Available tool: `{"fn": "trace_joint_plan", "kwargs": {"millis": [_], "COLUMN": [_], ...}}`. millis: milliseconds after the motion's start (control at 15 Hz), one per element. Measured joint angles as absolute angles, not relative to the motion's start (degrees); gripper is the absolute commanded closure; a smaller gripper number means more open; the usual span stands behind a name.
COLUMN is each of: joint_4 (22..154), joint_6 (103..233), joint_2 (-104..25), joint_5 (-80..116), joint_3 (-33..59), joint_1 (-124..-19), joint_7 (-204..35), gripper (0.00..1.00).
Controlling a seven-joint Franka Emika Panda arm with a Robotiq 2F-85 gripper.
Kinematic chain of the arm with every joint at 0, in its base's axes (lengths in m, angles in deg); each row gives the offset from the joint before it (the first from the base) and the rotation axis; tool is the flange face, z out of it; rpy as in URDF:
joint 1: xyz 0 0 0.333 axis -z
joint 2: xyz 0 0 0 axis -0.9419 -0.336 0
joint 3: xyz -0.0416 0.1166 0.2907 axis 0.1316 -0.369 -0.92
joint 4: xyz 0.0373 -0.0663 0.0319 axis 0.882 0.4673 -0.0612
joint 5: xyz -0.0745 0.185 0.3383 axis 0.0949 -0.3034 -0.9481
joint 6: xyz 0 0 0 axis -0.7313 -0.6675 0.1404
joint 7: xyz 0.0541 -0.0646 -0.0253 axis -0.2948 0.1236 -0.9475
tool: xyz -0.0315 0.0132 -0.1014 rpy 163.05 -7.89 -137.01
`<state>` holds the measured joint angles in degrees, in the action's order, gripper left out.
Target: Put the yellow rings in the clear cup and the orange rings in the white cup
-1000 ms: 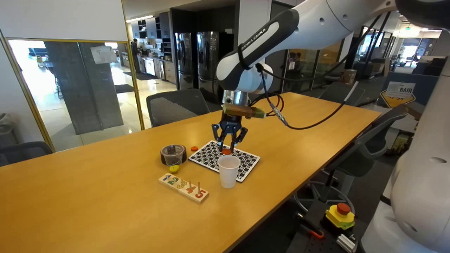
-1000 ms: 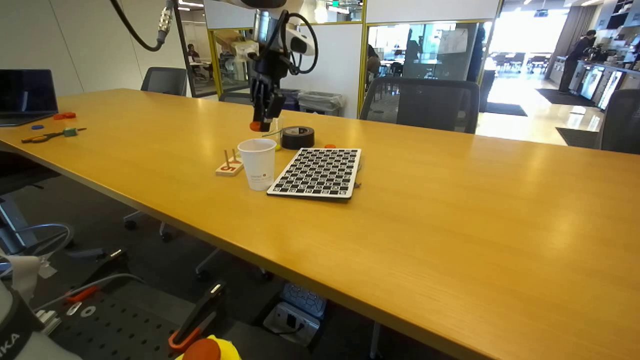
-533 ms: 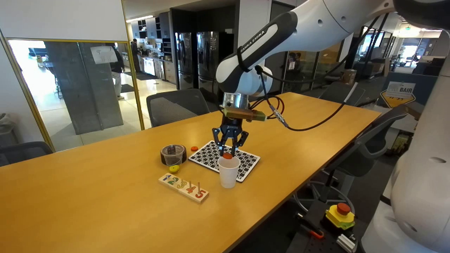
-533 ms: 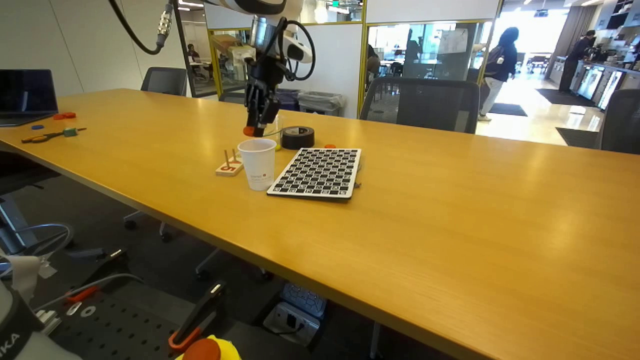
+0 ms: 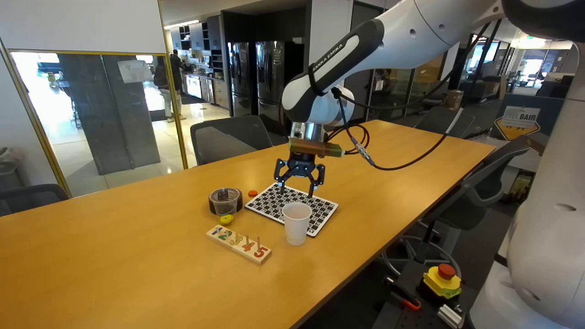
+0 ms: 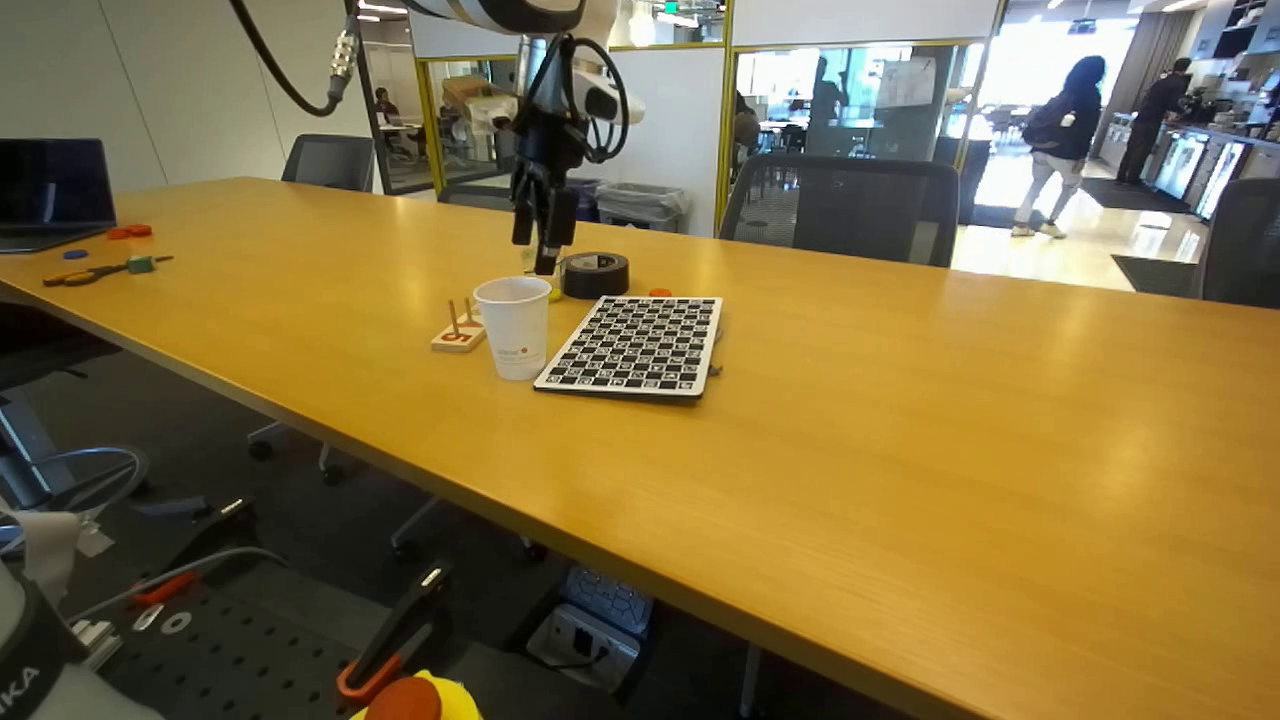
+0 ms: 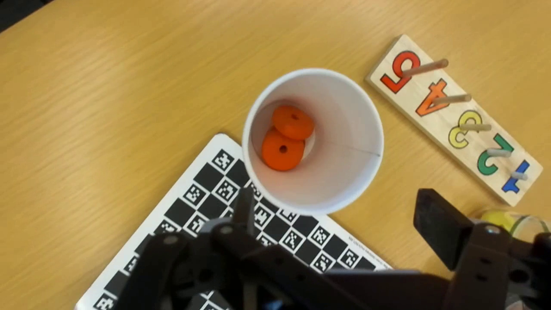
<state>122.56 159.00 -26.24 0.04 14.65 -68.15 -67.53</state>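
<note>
Two orange rings (image 7: 283, 150) lie at the bottom of the white cup (image 7: 344, 129), which stands upright at a corner of the checkered board. My gripper (image 5: 296, 192) is open just above and behind that cup, with nothing between its fingers; the wrist view shows them spread wide. Another orange ring (image 5: 252, 193) rests on the table beyond the board. The clear cup (image 5: 225, 208) stands against a black tape roll, and a yellow ring (image 5: 226, 220) sits in front of it. Part of the clear cup is hidden by the gripper in the wrist view.
A wooden number board with pegs (image 5: 238, 244) lies beside the white cup. The checkered board (image 6: 640, 345) is flat on the table, near the black tape roll (image 6: 596, 275). Farther off are pliers (image 6: 85, 275), small red pieces and a laptop (image 6: 55, 195).
My gripper was shut on an orange ring above the white cup; it has opened and that ring is gone from its fingers. The arm has shifted slightly. A person walks through the background.
</note>
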Motion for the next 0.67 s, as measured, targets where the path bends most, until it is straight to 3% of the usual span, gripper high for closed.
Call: {"fn": "trace_joint_plan", "kwargs": {"millis": [667], "joint_4": [104.12], "joint_6": [161.12], "joint_2": [-39.04], "joint_5": [9.73], "joint_3": [15.58], "joint_1": [-66.26], "joint_7": [-68.22], "gripper": [0.00]}}
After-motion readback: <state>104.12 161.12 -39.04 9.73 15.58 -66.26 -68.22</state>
